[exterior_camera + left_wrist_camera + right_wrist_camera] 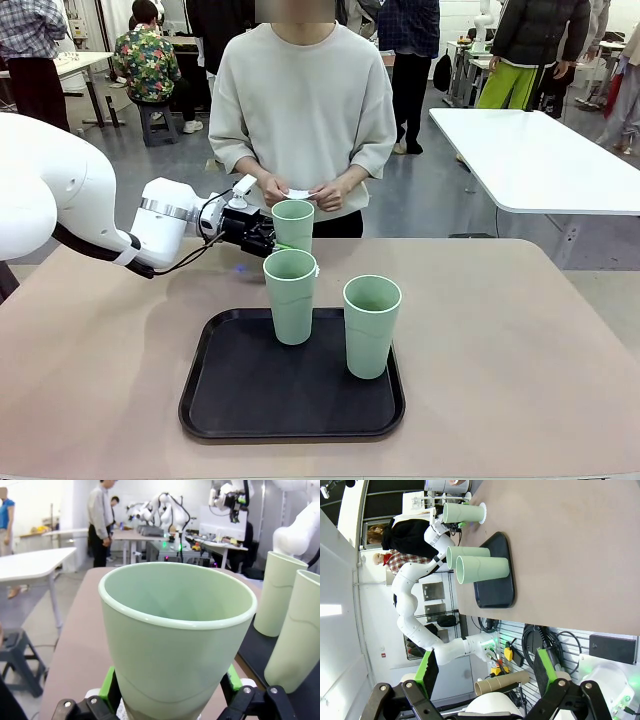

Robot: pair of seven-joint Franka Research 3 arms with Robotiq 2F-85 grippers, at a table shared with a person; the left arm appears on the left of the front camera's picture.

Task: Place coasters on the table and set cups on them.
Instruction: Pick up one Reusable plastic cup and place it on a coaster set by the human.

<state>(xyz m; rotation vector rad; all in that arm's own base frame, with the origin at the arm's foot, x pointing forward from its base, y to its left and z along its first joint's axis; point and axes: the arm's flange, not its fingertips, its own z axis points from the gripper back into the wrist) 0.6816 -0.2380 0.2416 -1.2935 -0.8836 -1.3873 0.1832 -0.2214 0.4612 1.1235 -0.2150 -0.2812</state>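
Three upright mint cups (372, 325), the far one (293, 222) on a coaster (484, 515).

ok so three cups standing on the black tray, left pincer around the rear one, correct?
Not quite. Only two cups stand on the black tray. The rear cup, with the left pincer around it, stands on the table beyond the tray's far edge. The front view shows it.
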